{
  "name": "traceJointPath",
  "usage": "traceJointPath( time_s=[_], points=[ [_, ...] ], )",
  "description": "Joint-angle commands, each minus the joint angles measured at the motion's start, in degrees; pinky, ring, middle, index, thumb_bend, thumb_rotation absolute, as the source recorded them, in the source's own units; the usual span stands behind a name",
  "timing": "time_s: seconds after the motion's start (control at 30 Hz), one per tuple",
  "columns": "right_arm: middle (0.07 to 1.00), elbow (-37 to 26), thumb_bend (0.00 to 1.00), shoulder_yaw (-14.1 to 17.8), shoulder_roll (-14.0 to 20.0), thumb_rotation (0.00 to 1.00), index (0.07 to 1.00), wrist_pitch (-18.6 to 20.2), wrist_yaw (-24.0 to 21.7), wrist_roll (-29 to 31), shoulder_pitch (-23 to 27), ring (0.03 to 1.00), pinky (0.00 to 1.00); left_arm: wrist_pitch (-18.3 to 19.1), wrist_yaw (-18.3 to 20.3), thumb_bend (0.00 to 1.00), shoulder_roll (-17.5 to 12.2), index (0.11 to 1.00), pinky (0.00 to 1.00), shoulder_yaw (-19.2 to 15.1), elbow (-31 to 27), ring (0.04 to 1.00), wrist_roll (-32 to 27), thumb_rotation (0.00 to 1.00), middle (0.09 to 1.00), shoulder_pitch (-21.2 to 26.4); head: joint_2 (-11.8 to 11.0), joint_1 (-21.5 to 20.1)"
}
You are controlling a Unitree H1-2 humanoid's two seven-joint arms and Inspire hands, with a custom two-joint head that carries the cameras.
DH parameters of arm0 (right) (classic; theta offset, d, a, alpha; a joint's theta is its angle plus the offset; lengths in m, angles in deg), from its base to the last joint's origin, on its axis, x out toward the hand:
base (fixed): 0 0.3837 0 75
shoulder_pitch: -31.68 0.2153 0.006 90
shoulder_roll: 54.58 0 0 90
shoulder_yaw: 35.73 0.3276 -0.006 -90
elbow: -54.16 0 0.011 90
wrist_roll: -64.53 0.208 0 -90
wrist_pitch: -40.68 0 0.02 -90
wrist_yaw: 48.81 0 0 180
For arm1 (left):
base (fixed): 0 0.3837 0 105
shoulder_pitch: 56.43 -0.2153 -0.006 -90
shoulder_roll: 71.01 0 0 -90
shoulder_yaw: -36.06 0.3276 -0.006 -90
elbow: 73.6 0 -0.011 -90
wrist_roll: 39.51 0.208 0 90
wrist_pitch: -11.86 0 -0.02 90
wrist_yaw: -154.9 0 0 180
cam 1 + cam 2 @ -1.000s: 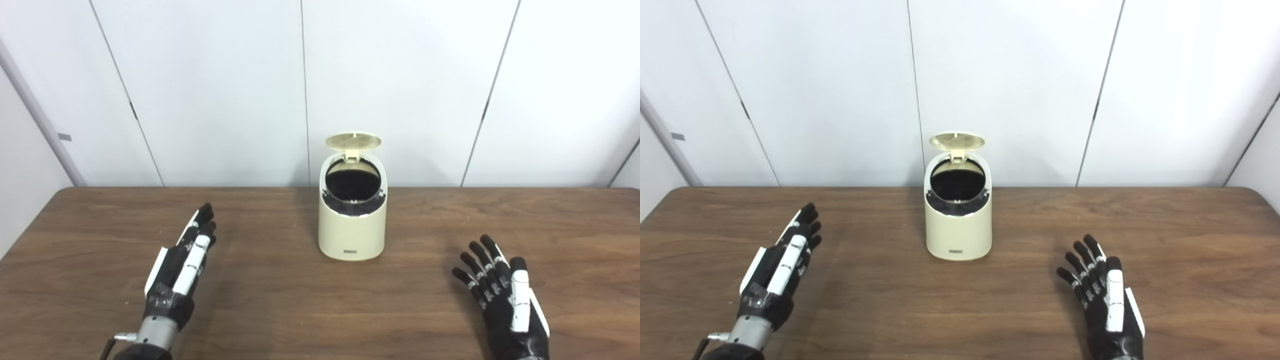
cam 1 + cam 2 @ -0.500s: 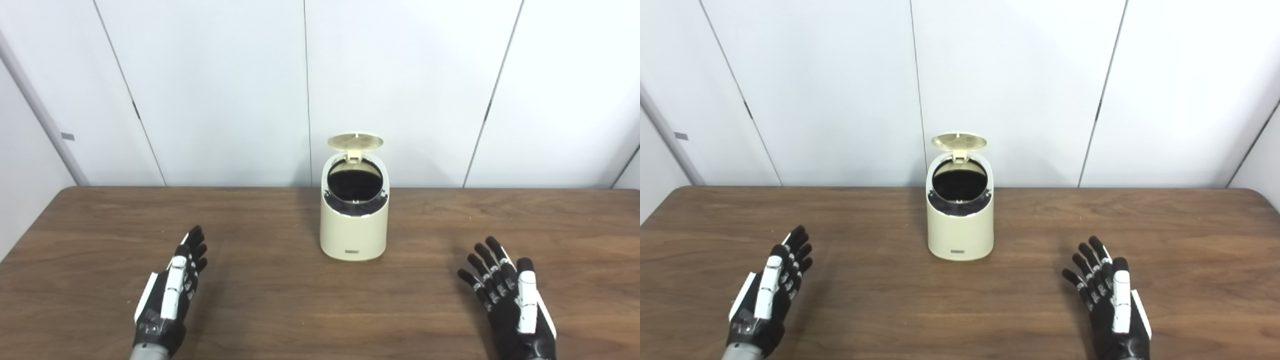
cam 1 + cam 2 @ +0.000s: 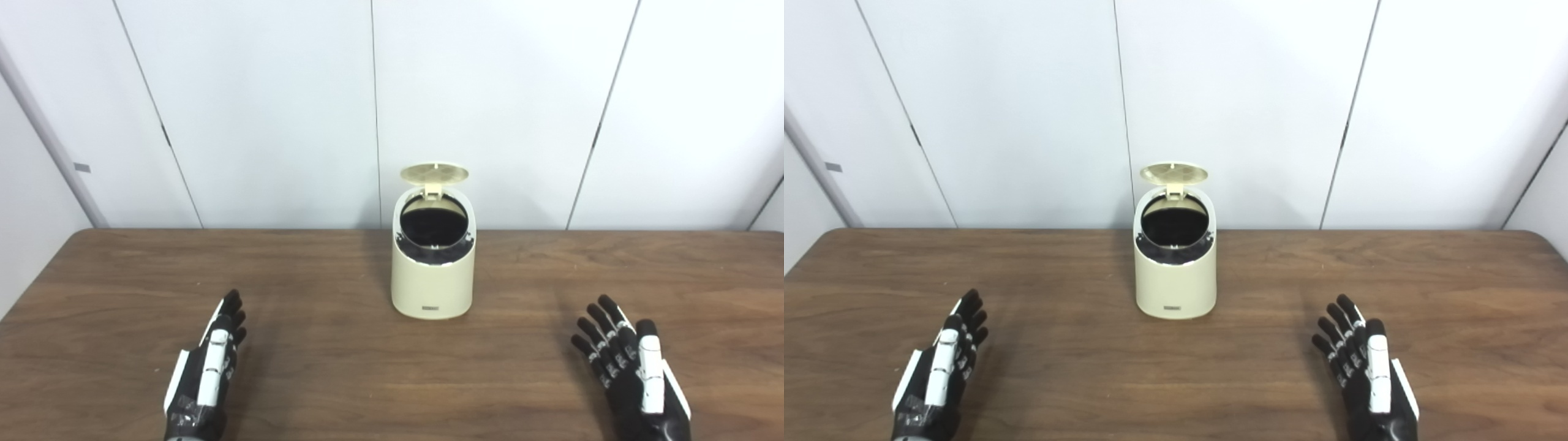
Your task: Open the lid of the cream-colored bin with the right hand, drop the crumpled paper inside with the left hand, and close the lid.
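Through the left eye I see my left hand (image 3: 205, 373) and right hand (image 3: 634, 376) low over the surface (image 3: 318, 367), fingers spread, holding nothing. Through the right eye, the cream bin (image 3: 1175, 269) stands mid-surface, well apart from both, its lid (image 3: 1173, 173) raised upright.

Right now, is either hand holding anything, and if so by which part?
Nothing is held. The left hand and the right hand are both open and apart from the bin, whose lid stands open.
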Motion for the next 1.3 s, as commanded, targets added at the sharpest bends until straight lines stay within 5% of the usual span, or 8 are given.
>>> traceJointPath(
  time_s=[0.0,0.7,1.27],
  points=[
    [0.946,-1.3,0.51,0.3,0.3,1.0,0.929,0.9,0.5,-0.5,-0.1,0.939,0.92,-2.0,-0.6,0.49,-0.3,0.992,1.0,-0.4,-0.3,1.0,-0.1,0.92,0.996,0.3,0.5,-0.7],
    [0.952,-5.8,0.59,-1.2,2.1,1.0,0.907,4.4,1.7,-7.5,6.6,0.97,0.98,-2.6,0.2,0.46,-1.2,1.0,1.0,-0.8,2.6,1.0,-1.5,0.97,1.0,1.4,2.6,-4.9],
    [0.93,-5.4,0.62,-6.7,6.9,1.0,0.9,6.2,0.2,-18.5,12.6,0.941,0.93,-3.9,1.0,0.49,-1.8,1.0,1.0,-0.6,4.6,1.0,-2.2,0.95,1.0,1.5,1.1,-5.7]
  ],
)
